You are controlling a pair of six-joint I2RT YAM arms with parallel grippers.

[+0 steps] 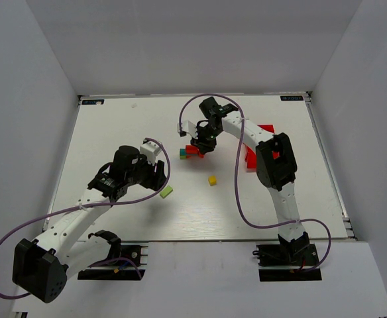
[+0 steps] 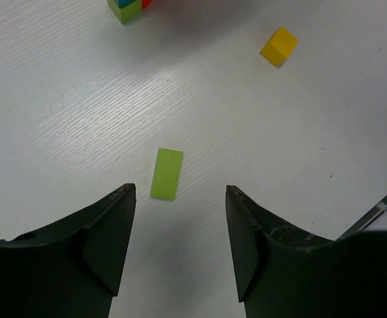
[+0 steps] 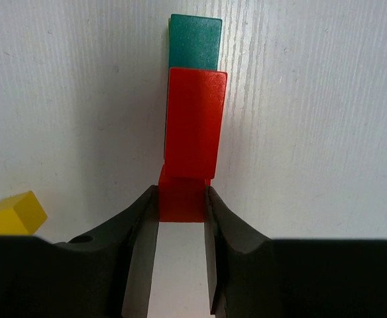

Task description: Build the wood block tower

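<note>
Pinching a red block [image 3: 182, 199] tight in the right jaws, against the wood block tower [image 3: 193, 112] near the middle of the table [image 1: 114, 126]. Holding the left jaws wide apart above a lime green bar [image 2: 166, 173] lying flat. Near it, a yellow cube [image 2: 279, 46].

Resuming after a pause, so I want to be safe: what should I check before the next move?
1. Right gripper clamped on small red block: ok.
2. Red bar sitting level: cannot tell.
3. Left gripper open over lime green bar: ok.
4. That bar centred between its fingers: not ok, offset to one side.
5. Yellow cube clear of both grippers: ok.
</note>
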